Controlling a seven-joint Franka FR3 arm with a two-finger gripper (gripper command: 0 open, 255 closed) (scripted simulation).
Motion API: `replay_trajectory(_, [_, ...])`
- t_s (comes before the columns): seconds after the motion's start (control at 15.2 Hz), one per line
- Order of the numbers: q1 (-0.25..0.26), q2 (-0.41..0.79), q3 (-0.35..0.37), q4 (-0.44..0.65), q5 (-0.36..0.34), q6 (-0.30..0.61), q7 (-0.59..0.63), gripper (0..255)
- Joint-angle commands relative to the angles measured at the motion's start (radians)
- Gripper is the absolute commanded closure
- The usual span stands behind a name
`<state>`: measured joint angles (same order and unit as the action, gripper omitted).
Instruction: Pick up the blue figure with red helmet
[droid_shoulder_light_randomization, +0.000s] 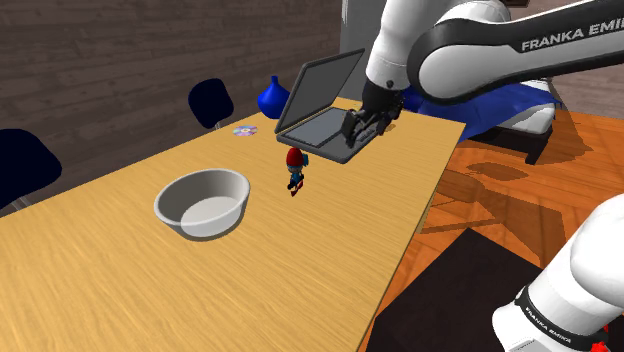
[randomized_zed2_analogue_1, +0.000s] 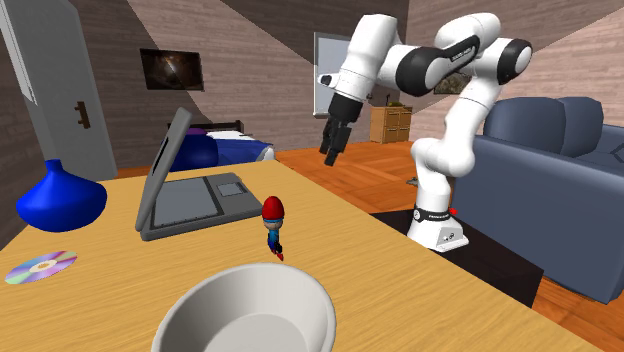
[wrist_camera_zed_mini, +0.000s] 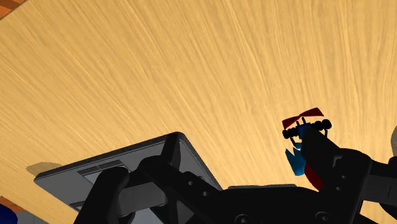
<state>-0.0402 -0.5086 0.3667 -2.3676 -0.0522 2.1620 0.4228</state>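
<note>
Blue below, red on top: eyeing figure (droid_shoulder_light_randomization: 294, 168) standing upright on surface (droid_shoulder_light_randomization: 120, 290), between bowl (droid_shoulder_light_randomization: 200, 226) and laptop (droid_shoulder_light_randomization: 325, 130), just beside laptop's front edge. Hanging tool (randomized_zed2_analogue_1: 332, 150) well above, fingers (wrist_camera_zed_mini: 121, 191) apart, clasping nothing. Judging figure light, stiff, smooth, top-heavy, toppling easily. Favouring pinching across narrow torso under helmet (randomized_zed2_analogue_1: 273, 207), squeezing gently, lifting straight up.

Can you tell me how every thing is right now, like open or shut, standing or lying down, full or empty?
Grey laptop: open, lid tilted back.
Small blue figure with red helmet: standing upright on the wooden table, not held.
Grey round bowl: right way up, empty.
Blue round vase: upright.
Shiny flat disc: lying flat.
Black two-finger gripper: open, in the air, holding nothing.
</note>
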Motion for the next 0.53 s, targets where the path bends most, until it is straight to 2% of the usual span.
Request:
replay_trajectory(0.0, [-0.020, 0.061, 0.045, 0.008, -0.036, 0.075, 0.058, 0])
replay_trajectory(0.26, [-0.078, 0.198, 0.147, 0.065, -0.155, 0.181, 0.202, 0])
replay_trajectory(0.46, [-0.128, 0.316, 0.226, 0.130, -0.292, 0.232, 0.338, 0])
